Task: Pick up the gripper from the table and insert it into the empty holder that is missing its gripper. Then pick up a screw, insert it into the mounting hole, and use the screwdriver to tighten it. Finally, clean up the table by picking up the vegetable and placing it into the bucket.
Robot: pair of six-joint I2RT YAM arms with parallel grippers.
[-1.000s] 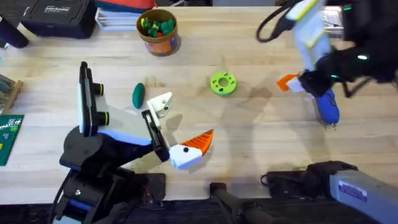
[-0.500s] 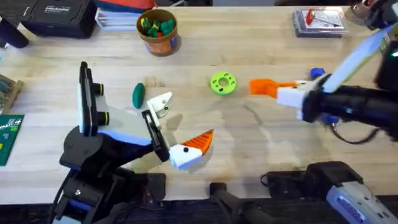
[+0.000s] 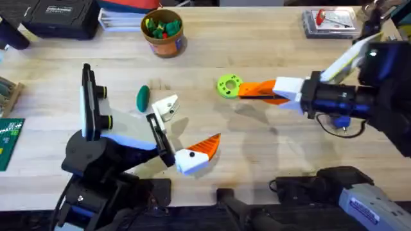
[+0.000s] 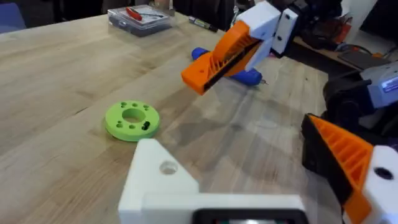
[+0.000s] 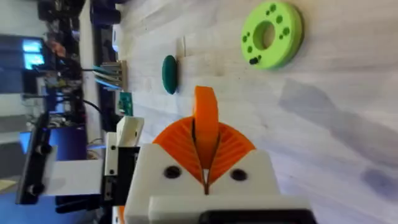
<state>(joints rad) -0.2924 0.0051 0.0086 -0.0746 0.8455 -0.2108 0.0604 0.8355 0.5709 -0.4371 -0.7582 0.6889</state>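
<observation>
Tan bucket point(image 3: 169, 45) holds toy vegetables point(image 3: 160, 26) (green, yellow); right gripper point(image 3: 260, 90) clamps orange wedge point(image 5: 206, 118); left gripper point(image 3: 187, 127) gapes apart.

- No text can be read anywhere.
- The black plastic case point(image 3: 59, 17) at the light wooden table's point(image 3: 270, 58) far left corner bears white print, too small to read.

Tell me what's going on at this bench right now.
The right gripper is shut on the orange gripper and holds it above the table, next to the lime-green disc. The left gripper sits open, its white holder bare with nothing fitted yet. The vegetable lies on the table, not in the bucket.
</observation>
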